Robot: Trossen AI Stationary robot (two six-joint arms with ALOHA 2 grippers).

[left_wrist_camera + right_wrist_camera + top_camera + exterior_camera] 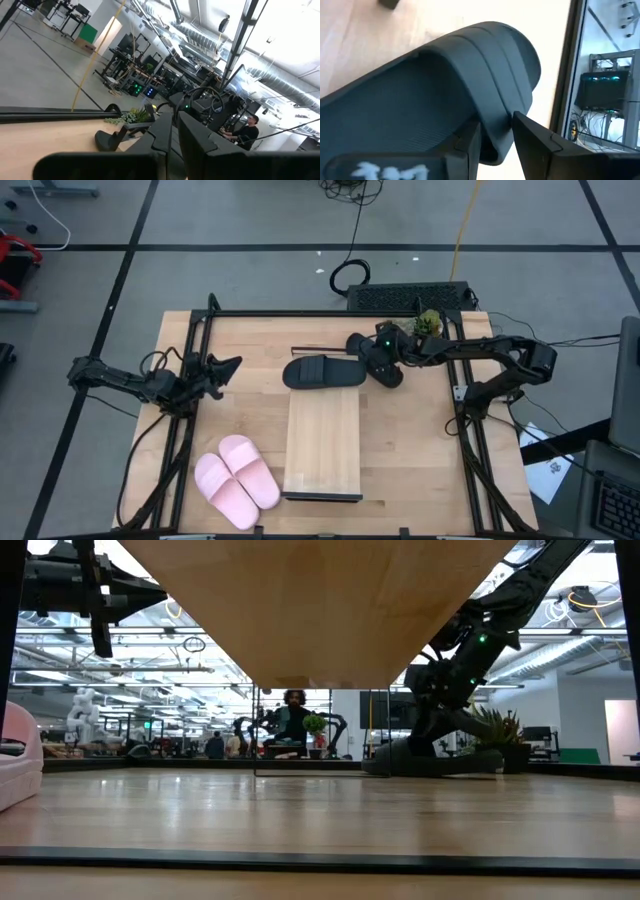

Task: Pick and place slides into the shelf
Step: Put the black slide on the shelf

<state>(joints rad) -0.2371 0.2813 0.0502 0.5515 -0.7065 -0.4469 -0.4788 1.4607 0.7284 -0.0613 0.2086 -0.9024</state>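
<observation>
Right gripper [495, 135] about to pinch the black slide's [470, 80] strap edge — lift cleanly, carry to shelf [322, 442]; left gripper [228, 366] idled, narrow.

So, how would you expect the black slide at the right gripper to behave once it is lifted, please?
The black slide, once pinched at its edge by the right gripper, will probably dangle. Its thick foam-like strap suggests it is light and slightly flexible. The matte ribbed surface should resist slipping.

Matte black slides [324, 371], pale pink slides [236, 479], light-wood shelf [323, 444] with black end frame, darker wooden tabletop [420, 450], dark arms, green plant [428, 322].
</observation>
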